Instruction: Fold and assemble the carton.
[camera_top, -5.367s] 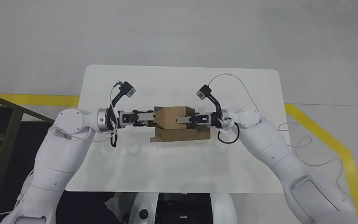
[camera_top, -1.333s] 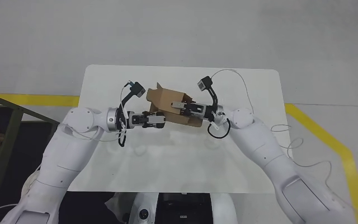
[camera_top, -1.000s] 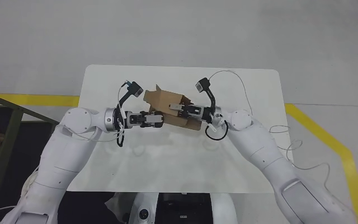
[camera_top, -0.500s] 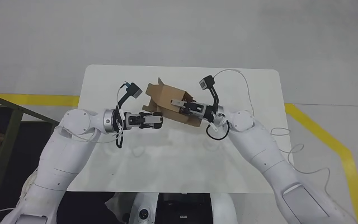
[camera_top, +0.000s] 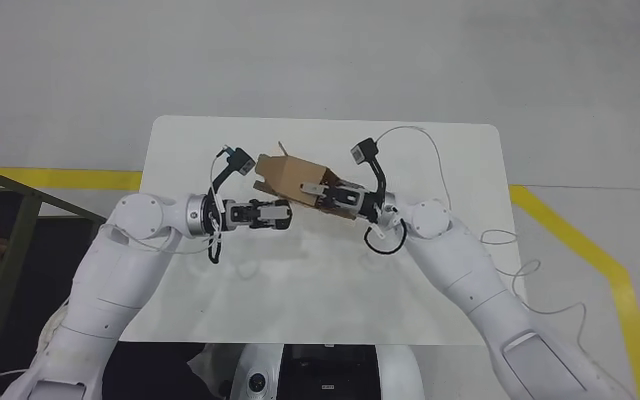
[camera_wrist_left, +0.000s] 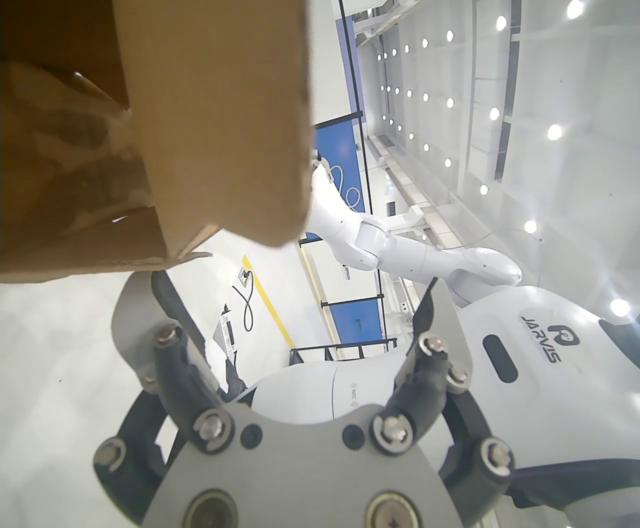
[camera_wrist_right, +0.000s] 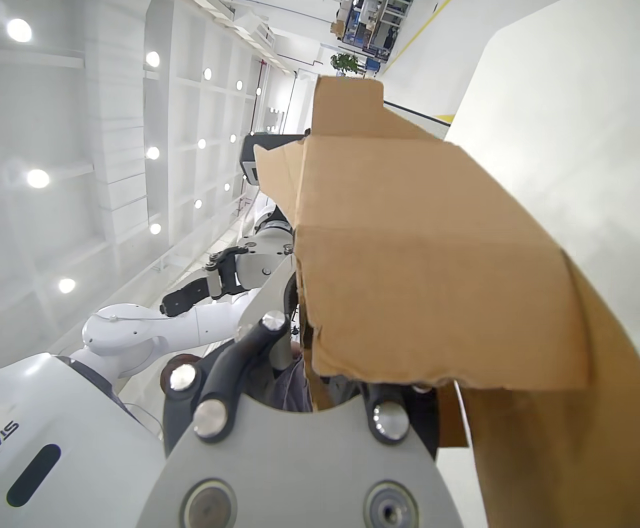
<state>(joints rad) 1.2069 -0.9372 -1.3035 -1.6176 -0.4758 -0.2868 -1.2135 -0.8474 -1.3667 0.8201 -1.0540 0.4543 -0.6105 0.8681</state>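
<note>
Carton (camera_top: 292, 178) tilted above surface (camera_top: 420, 290) far-middle | right fingers (camera_wrist_right: 270, 295) pinching its wall | left fingers (camera_wrist_left: 172, 320) spread, empty, just beside | I judge body squared, flaps not yet closed.

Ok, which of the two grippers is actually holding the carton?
The right gripper: its jaws clamp a wall of the carton. The left gripper is open, beside the carton, gripping nothing.

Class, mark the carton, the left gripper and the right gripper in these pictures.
carton (camera_top: 295, 175), top view, on its brown upper panel.
left gripper (camera_wrist_left: 297, 300), left wrist view, midway between its open fingertips.
right gripper (camera_top: 321, 190), top view, midway between its fingertips at the carton's edge.
</note>
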